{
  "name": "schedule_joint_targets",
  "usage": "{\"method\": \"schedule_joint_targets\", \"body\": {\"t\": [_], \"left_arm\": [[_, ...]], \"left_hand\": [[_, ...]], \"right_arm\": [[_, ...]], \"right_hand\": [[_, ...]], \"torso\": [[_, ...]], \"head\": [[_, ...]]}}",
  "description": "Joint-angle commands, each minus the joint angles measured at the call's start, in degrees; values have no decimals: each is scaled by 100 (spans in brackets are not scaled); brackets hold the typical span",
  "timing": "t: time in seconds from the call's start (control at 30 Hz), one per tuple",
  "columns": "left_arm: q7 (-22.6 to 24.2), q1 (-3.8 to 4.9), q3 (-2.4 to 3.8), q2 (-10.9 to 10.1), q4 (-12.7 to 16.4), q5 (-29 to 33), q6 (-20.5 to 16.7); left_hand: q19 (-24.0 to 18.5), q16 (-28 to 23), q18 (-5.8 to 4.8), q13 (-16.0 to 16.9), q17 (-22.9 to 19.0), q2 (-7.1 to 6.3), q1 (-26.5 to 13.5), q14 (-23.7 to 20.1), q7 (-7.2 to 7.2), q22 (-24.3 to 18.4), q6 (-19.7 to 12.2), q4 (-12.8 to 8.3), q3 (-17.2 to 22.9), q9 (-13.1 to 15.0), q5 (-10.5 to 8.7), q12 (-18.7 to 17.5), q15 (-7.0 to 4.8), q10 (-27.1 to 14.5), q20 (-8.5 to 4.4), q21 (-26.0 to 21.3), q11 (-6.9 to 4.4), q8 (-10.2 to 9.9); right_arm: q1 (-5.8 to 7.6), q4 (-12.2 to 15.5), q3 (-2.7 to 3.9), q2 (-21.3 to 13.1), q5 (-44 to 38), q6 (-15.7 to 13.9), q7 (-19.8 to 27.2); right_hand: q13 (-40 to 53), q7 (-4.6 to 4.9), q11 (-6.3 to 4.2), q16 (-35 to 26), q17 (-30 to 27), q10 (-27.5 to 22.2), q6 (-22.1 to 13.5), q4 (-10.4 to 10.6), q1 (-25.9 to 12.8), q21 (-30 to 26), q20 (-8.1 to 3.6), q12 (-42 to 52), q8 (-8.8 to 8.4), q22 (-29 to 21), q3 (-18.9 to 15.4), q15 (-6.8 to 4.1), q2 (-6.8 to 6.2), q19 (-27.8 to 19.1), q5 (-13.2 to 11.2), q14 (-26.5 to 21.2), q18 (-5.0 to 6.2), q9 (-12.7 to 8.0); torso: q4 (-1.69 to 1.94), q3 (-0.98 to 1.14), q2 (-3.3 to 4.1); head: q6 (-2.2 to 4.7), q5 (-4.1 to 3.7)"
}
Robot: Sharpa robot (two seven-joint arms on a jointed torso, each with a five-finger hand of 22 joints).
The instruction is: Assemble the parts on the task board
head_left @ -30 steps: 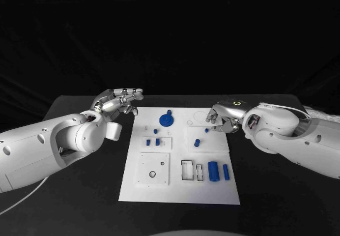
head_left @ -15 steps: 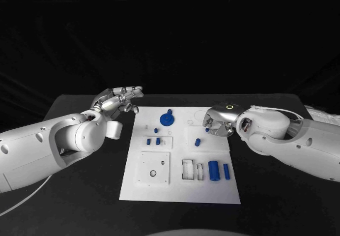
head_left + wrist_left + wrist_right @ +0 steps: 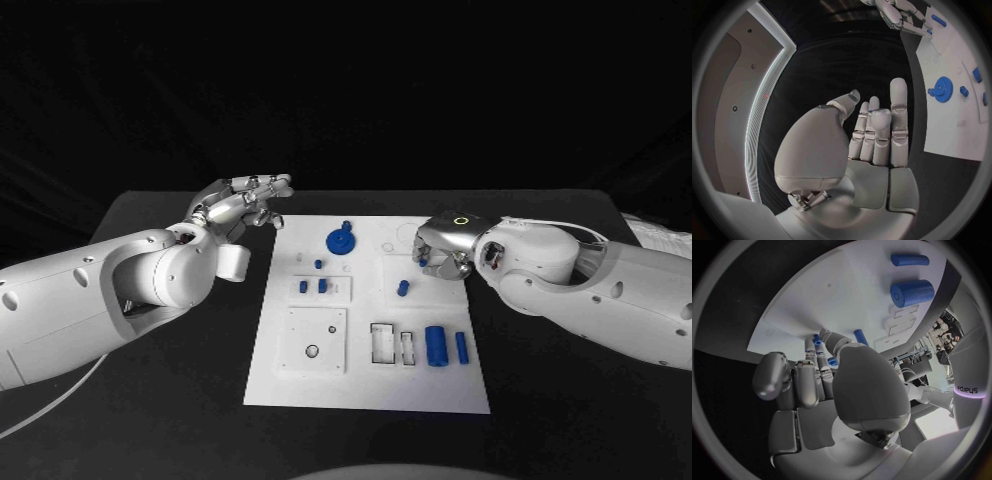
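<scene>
The white task board [image 3: 368, 380] lies in the middle of the table. On it are a blue gear [image 3: 339, 243], a blue peg [image 3: 402, 290], a thick blue cylinder [image 3: 436, 346] and a thin one [image 3: 460, 347]. My right hand [image 3: 444, 250] is down over the board's far right edge. Its thumb and fingers pinch a small blue part [image 3: 817, 342] that stands on the board [image 3: 817, 300]. My left hand [image 3: 242, 203] hovers off the board's far left corner. It is open and holds nothing, its fingers [image 3: 879, 125] straight, with the gear [image 3: 944, 89] to one side.
Small blue pegs [image 3: 312, 287] stand in a raised white block left of centre. A square white plate [image 3: 313, 342] and rectangular slots [image 3: 381, 343] lie on the near half. Black table surrounds the board.
My right arm has shifted and dipped a little over the board's right edge and its hand is closed round the small blue part. My left hand has stayed put.
</scene>
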Motion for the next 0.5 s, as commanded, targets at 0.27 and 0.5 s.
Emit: {"method": "schedule_joint_targets", "body": {"t": [0.27,0.5], "left_arm": [[-29,1,3,-12,49,37,9],[-54,1,3,-14,54,37,-2]], "left_hand": [[-5,13,107,14,-8,60,-13,-16,50,-19,-14,-6,-61,0,37,47,28,-75,20,-26,2,34],[2,16,106,17,-17,67,-7,-18,57,-28,-34,-11,-73,-1,38,64,34,-102,25,-35,9,37]], "right_arm": [[-70,-23,-21,58,-261,155,4],[-118,-30,-21,86,-416,102,-50]], "right_hand": [[-100,-19,13,-14,1,205,202,-100,22,-8,66,52,28,20,247,35,126,21,-55,303,62,28],[-107,-33,-55,35,48,528,338,-307,184,40,2,106,56,87,502,-31,299,48,-88,311,54,59]], "torso": [[-3,5,4],[3,9,4]], "head": [[-28,3],[-57,-4]]}}
